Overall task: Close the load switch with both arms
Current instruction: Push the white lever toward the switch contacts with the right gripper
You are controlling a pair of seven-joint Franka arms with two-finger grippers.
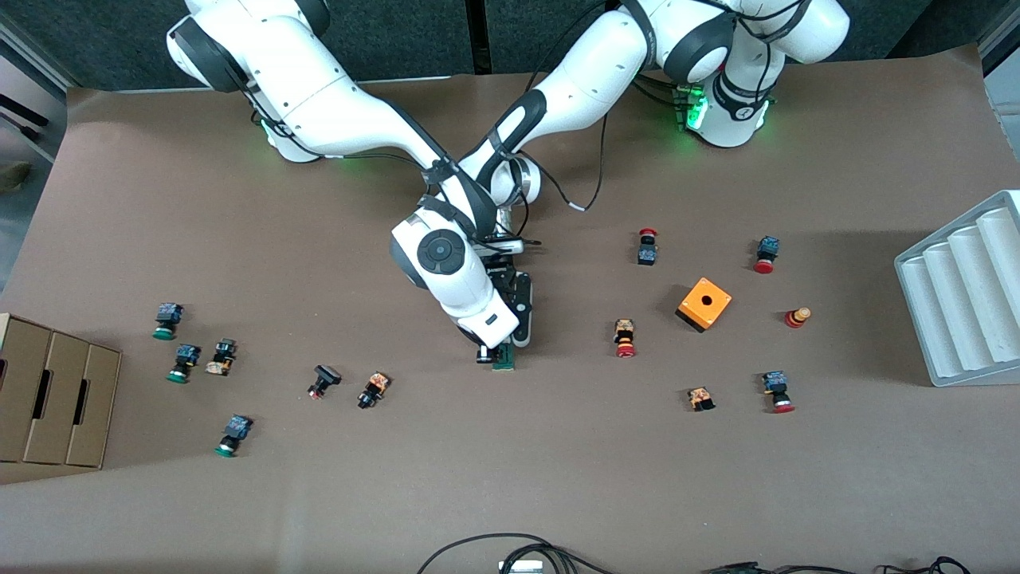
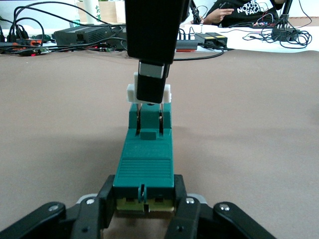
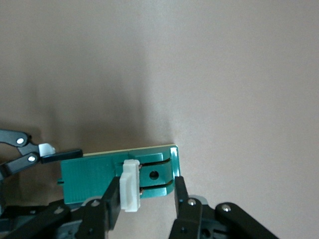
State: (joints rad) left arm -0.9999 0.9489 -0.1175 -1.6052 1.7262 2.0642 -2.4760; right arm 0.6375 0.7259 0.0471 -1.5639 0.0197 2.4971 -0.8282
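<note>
The load switch (image 1: 504,360) is held up above mid-table, mostly hidden under both arms. Left gripper (image 2: 144,209) jaws clamp its green body; right gripper (image 3: 144,204) jaws clamp its white slider (image 3: 130,185). Brown table (image 1: 558,478).

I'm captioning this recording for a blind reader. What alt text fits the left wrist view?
The left tool is shut on one end of the green load switch, which is held up above the brown table. At the switch's other end, the right tool comes down from above onto the white slider.
</note>
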